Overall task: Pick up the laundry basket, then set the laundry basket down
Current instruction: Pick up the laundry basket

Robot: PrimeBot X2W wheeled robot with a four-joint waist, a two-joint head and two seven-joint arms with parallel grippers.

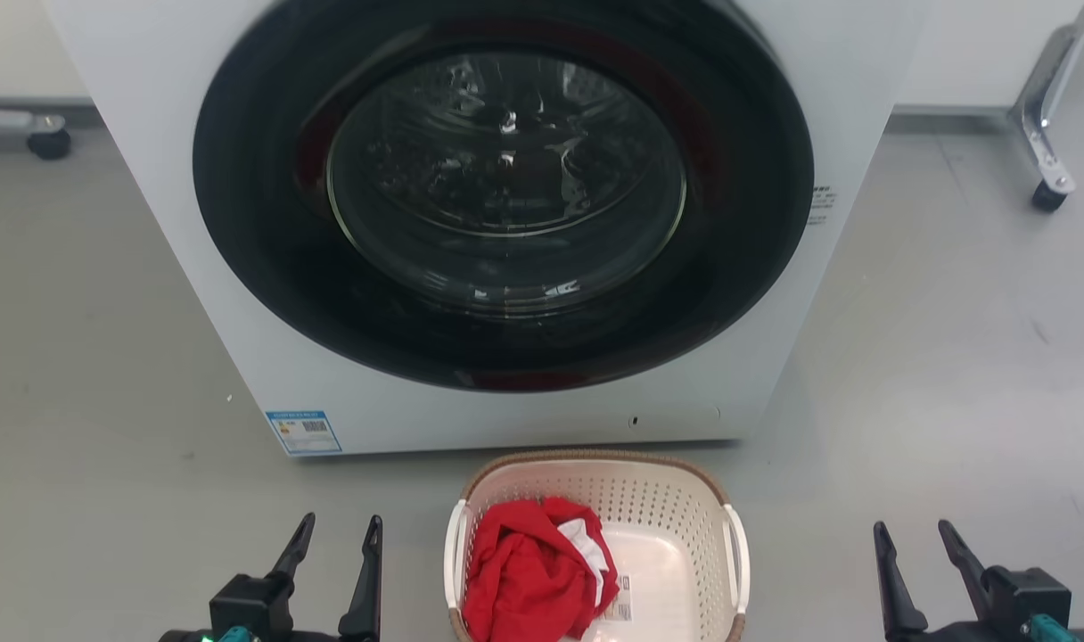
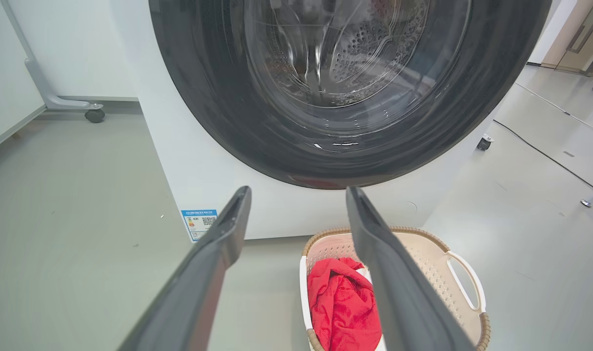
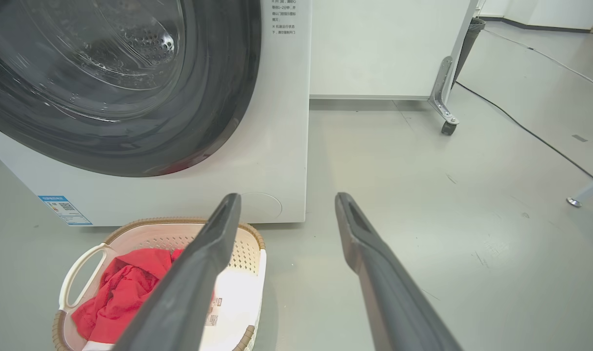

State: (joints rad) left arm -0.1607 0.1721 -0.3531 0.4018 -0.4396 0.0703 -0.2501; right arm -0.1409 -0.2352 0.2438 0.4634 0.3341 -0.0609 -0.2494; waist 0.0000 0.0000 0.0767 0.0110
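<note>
The laundry basket [image 1: 658,508] is cream-white with perforated walls, a brown woven-look rim and white side handles. It stands on the grey floor just in front of the washing machine, holding a red and white cloth [image 1: 533,571]. My left gripper [image 1: 341,530] hangs open to the basket's left, apart from it. My right gripper [image 1: 915,535] hangs open further off to its right. The left wrist view has the basket [image 2: 438,263] at lower right behind my open gripper [image 2: 299,195]. In the right wrist view the basket [image 3: 155,236] sits at lower left of my open gripper [image 3: 286,200].
A white front-loading washing machine [image 1: 471,392] with a dark round door stands right behind the basket. A wheeled frame leg [image 1: 1046,152] is at the far right, another caster [image 1: 50,138] at the far left. A black cable [image 3: 530,134] runs across the floor.
</note>
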